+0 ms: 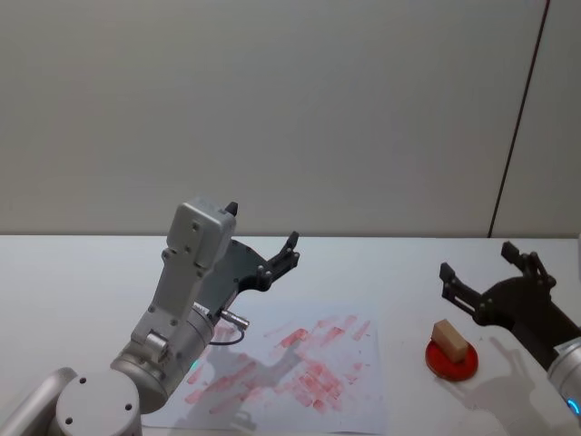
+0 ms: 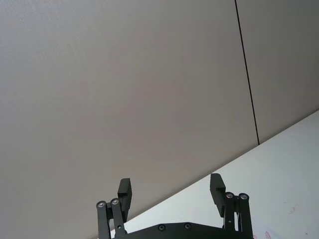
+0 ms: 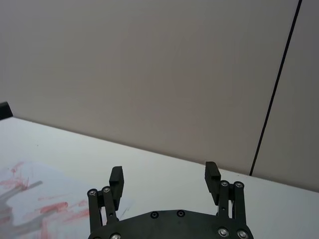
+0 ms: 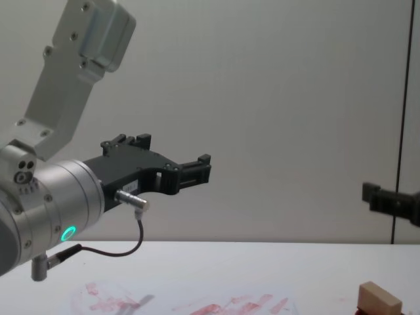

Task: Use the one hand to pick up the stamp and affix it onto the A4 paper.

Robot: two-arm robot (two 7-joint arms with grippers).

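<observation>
You have a white table [image 1: 73,272] running across the front of the robot, with a plain grey wall behind it. The A4 paper [image 1: 309,372] lies flat on the table at the near middle, covered in smeared red ink marks.

The left gripper [image 1: 261,227] is raised above the far left part of the paper, pointing toward the wall. Its 2 fingers stand wide apart with nothing between them, as you can see in the left wrist view [image 2: 170,185].

The right gripper [image 1: 477,260] is at the right side of the table, up in the air, and its 2 fingers are also spread with nothing held, as the right wrist view [image 3: 163,172] shows. It sits above the stamp and a little behind it, clear of it.

The stamp [image 1: 449,340] rests tilted on a red round pad [image 1: 454,363], just beside the paper's right edge and not on the sheet.
</observation>
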